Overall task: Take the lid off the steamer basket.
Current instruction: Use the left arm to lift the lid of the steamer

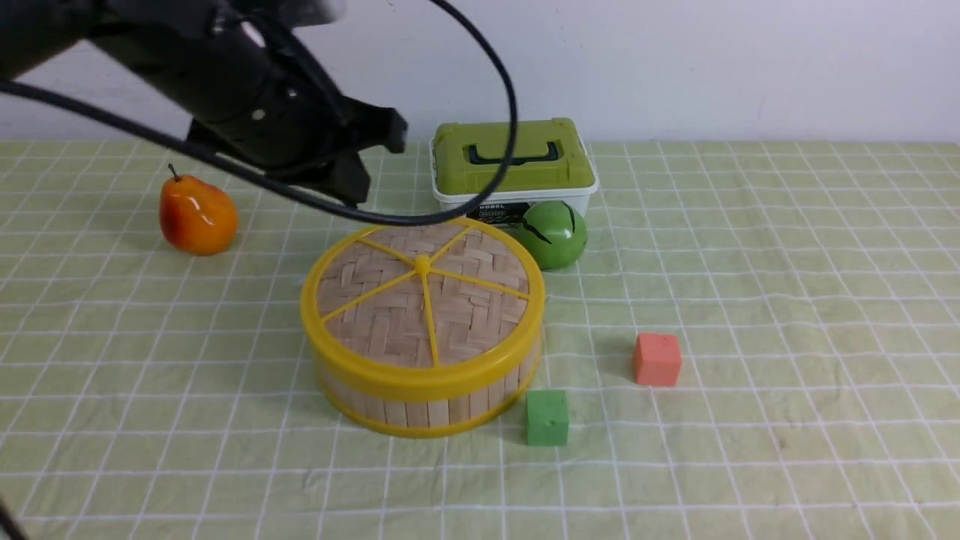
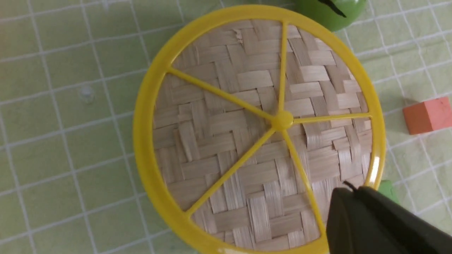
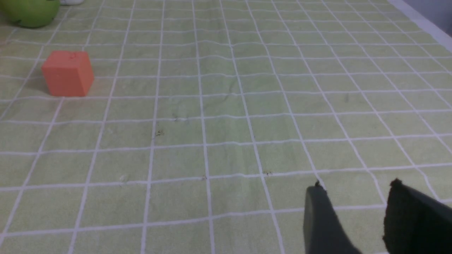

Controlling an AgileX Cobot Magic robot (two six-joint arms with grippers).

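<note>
The lid (image 1: 424, 300), a woven tan disc with a yellow rim, yellow spokes and a small centre knob, sits closed on the steamer basket (image 1: 427, 409), whose slat wall shows below it. The left wrist view looks down on the lid (image 2: 261, 134). My left gripper (image 2: 353, 189) is shut and empty, its tips hovering over the lid near the rim. In the front view the left arm's dark gripper (image 1: 360, 169) hangs above and behind the basket's left side. My right gripper (image 3: 355, 185) stands open over bare cloth, holding nothing; it is out of the front view.
A white box with a green lid (image 1: 514, 161) and a green ball (image 1: 553, 234) stand just behind the basket. An orange pear (image 1: 196, 216) lies far left. A green cube (image 1: 547, 417) touches the basket's front right; a red cube (image 1: 657, 359) sits further right.
</note>
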